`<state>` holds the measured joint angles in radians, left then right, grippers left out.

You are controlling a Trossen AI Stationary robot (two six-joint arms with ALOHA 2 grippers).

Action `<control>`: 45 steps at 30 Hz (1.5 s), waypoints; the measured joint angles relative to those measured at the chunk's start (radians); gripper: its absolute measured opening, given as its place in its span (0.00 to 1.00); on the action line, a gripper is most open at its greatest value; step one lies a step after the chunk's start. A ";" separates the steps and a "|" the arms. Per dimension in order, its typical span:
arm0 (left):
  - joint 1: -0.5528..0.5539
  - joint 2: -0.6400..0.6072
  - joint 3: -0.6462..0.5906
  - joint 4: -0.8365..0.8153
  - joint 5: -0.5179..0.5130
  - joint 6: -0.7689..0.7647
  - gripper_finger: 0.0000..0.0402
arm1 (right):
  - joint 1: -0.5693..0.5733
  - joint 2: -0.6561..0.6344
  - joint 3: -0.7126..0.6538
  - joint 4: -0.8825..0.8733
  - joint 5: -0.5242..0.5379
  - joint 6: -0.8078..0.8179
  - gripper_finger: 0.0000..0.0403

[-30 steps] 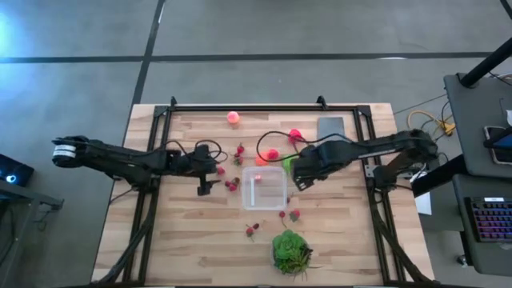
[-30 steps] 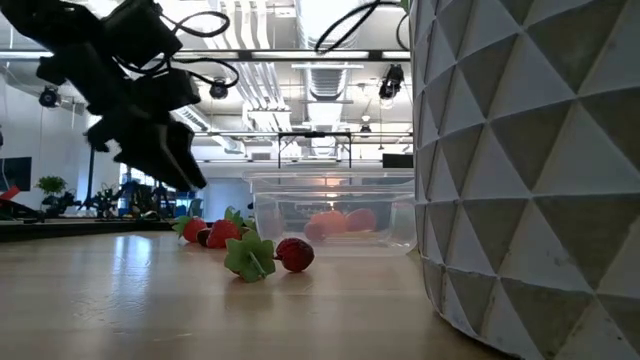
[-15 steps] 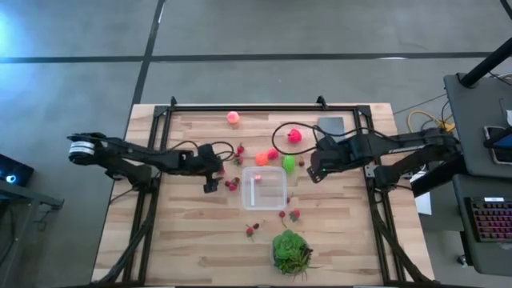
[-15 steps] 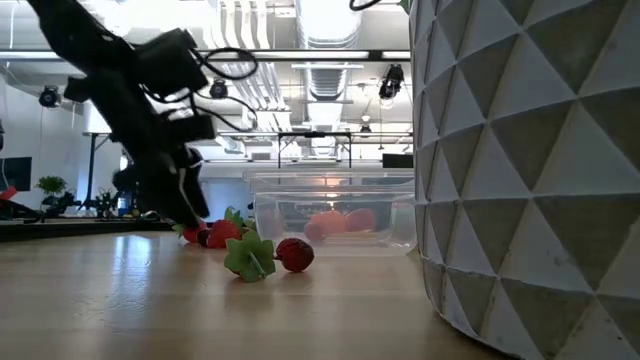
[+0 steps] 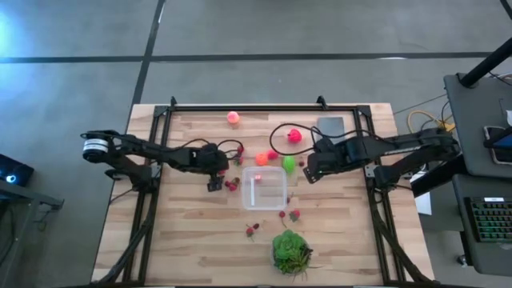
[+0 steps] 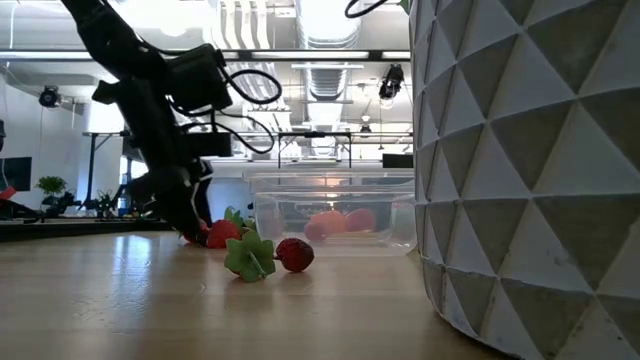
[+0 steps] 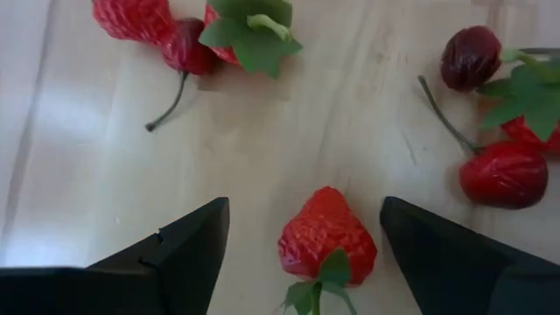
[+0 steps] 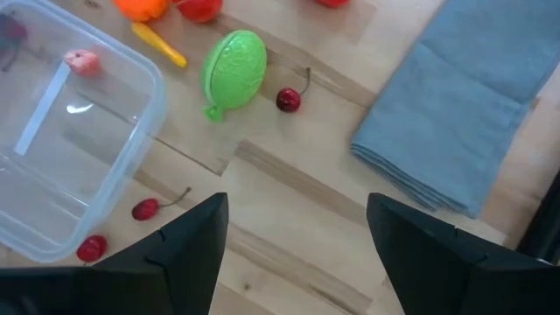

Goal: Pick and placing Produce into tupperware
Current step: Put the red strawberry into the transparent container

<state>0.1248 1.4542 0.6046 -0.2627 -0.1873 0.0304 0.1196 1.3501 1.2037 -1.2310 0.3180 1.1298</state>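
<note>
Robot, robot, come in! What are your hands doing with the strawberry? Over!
Left end effector open, straddling strawberry. Right end effector open, waiting beside tupperware. Nothing blocking.

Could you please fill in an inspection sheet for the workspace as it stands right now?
Surface: wooden table, bare planks in front.
Job's things: clear tupperware near the middle, one pinkish piece inside; a strawberry lies between the left jaws, untouched; lime-green piece, cherries and other produce scattered around the container.
Clutter: grey folded cloth at the back right; leafy green bunch at the front; faceted white object close to the low camera.
Grippers: left gripper open, low over the strawberry; right gripper open, above bare wood right of the tupperware.
Cables: black loops along both arms.
Surroundings: grey floor, keyboard on a side desk.
</note>
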 joint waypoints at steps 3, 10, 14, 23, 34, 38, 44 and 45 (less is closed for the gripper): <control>0.000 -0.019 -0.003 -0.019 0.014 0.002 0.62 | 0.000 0.020 0.000 0.013 0.000 -0.004 0.66; 0.000 -0.049 -0.007 -0.060 0.031 0.002 0.45 | 0.000 0.055 0.000 0.021 -0.001 -0.031 0.66; 0.000 -0.035 -0.007 -0.040 0.059 0.002 0.39 | -0.008 0.060 0.000 0.036 -0.003 -0.049 0.66; 0.008 -0.029 -0.002 -0.012 0.057 0.001 0.37 | -0.027 0.058 -0.002 0.044 -0.003 -0.039 0.66; 0.019 -0.030 0.007 0.020 0.051 -0.130 0.45 | -0.027 0.058 -0.006 0.043 -0.011 -0.034 0.66; 0.020 -0.030 0.007 0.021 0.042 -0.130 0.53 | -0.027 0.058 -0.007 0.044 -0.011 -0.034 0.66; 0.020 -0.031 0.007 0.067 0.018 -0.130 0.61 | -0.027 0.058 -0.010 0.043 -0.011 -0.034 0.66; 0.020 -0.030 0.007 0.082 0.017 -0.129 0.62 | -0.027 0.058 -0.010 0.043 -0.011 -0.034 0.66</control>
<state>0.1448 1.4246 0.6113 -0.1804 -0.1698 -0.0991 0.0929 1.4082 1.1942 -1.1878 0.3069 1.0962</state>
